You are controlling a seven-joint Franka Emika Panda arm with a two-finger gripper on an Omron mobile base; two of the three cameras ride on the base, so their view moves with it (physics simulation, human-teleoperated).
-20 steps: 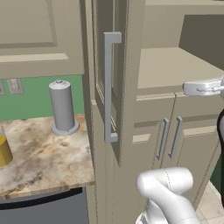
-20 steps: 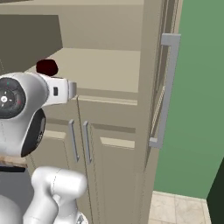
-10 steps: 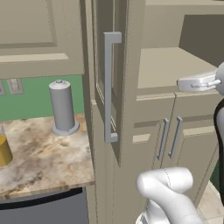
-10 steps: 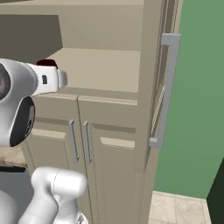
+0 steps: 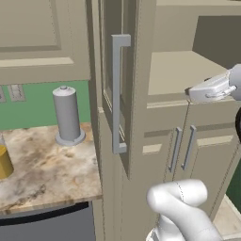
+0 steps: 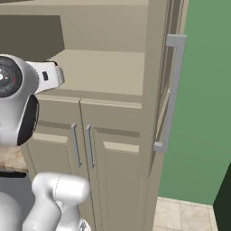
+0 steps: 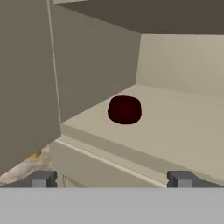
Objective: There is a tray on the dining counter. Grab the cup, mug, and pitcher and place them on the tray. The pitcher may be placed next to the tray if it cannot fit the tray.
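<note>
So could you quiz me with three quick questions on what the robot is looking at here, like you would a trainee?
1. True or false: the squat dark red mug sits on the beige open cabinet shelf.
2. The gripper is: A) shut on the mug, B) open and short of the mug, C) holding the grey cylindrical canister.
3. Fill in: the canister stands on the marbled stone ____.

Key: 1 true; 2 B; 3 counter.
</note>
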